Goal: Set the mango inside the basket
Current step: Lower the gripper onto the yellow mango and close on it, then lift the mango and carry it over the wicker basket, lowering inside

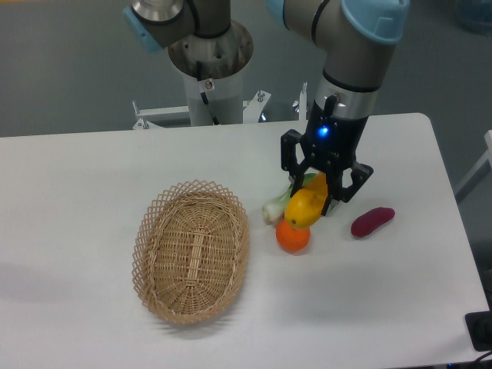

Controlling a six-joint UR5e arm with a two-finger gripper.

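Observation:
The yellow-orange mango [305,207] is tilted between my gripper's two black fingers, and its lower end overlaps the round orange [293,237] in view. My gripper [314,200] points down and is shut on the mango's upper part, right of the basket. The oval tan wicker basket [192,250] lies on the white table at centre left and holds nothing. A short gap separates its right rim from the mango.
A pale green and white vegetable [274,208] lies just left of the mango. A purple oblong vegetable [372,221] lies to the right. The robot's base column [209,69] stands at the table's back edge.

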